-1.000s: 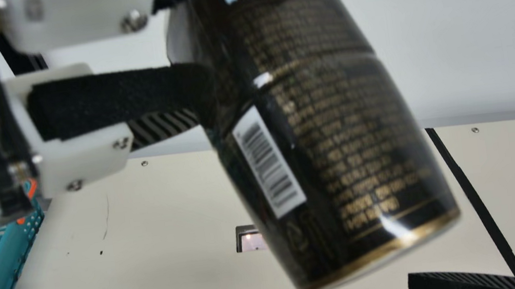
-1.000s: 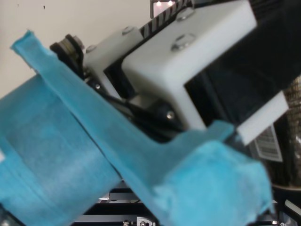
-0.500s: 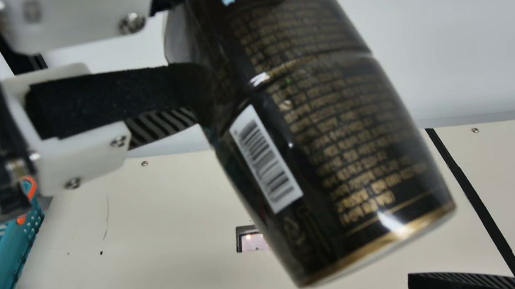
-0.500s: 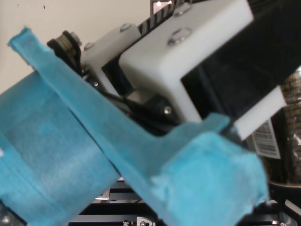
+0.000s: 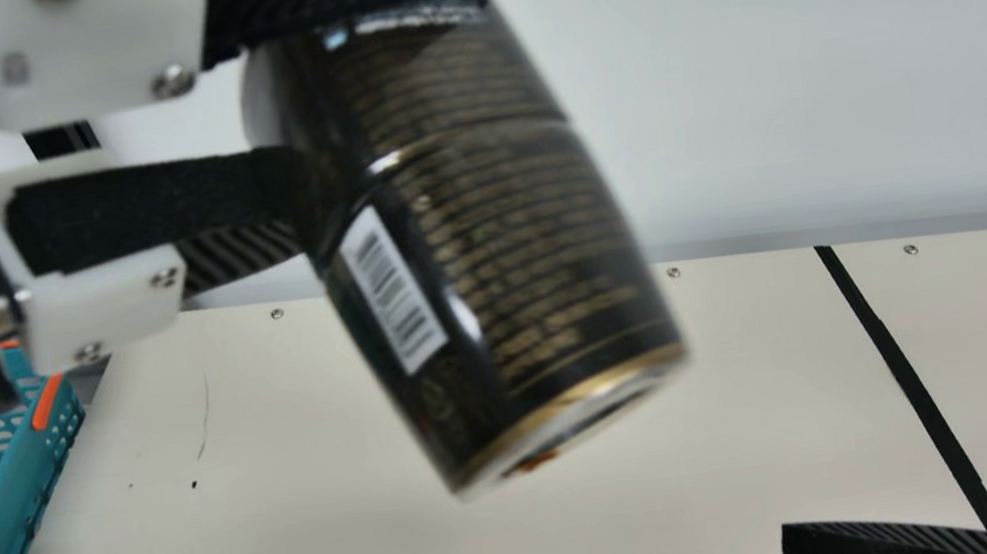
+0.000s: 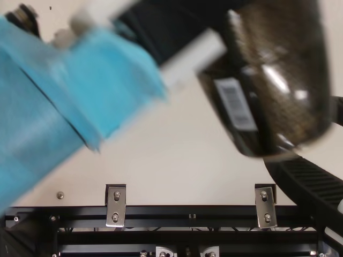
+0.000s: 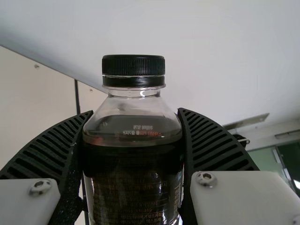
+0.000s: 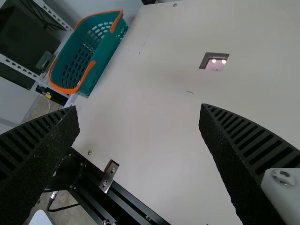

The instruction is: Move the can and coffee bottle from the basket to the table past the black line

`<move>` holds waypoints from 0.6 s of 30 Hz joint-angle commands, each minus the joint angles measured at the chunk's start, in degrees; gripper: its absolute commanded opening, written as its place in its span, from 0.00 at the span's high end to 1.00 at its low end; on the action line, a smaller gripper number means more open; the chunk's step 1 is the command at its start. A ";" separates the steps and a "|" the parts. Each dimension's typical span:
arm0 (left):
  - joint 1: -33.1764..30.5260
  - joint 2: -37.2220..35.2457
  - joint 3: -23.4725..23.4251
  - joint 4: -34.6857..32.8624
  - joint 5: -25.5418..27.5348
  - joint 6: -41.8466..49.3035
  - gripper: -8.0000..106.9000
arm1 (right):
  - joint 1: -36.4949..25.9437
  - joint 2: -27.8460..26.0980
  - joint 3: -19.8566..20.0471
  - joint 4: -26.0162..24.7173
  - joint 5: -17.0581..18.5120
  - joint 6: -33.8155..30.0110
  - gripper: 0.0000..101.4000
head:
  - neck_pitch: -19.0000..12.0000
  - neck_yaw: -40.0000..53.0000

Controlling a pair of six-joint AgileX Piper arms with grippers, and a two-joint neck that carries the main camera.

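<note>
the bottle (image 5: 490, 249) is held tilted in the air between the jaws of the left gripper (image 5: 393, 73), over the table (image 5: 298, 527), short of the black line (image 5: 899, 359). the right gripper's (image 6: 311, 179) jaws are spread wide. the basket (image 5: 13, 505) is seen at the main view's left.

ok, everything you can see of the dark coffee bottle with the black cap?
The plastic-looking bottle has a ribbed black cap, clear shoulders, dark liquid, gold print, a white barcode and a gold base band. It's capped, tilted, held above the cream table by the left gripper, left of the black line in the main view.
</note>
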 commanded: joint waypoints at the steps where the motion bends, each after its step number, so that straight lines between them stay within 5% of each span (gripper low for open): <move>1: 4.54 -0.68 4.81 -6.95 -0.57 3.97 0.84 | 0.00 0.00 0.00 0.00 0.00 0.00 0.00 | -1.47 -0.38; 11: 15.76 -2.39 23.24 -33.65 -2.83 24.60 0.84 | 0.41 0.04 -0.06 -0.03 -0.24 0.36 0.00 | -1.47 -0.38; 18: 23.60 -1.63 33.16 -55.05 0.35 42.41 0.84 | 2.18 0.91 1.49 6.04 -2.73 0.62 0.00 | -1.47 -0.38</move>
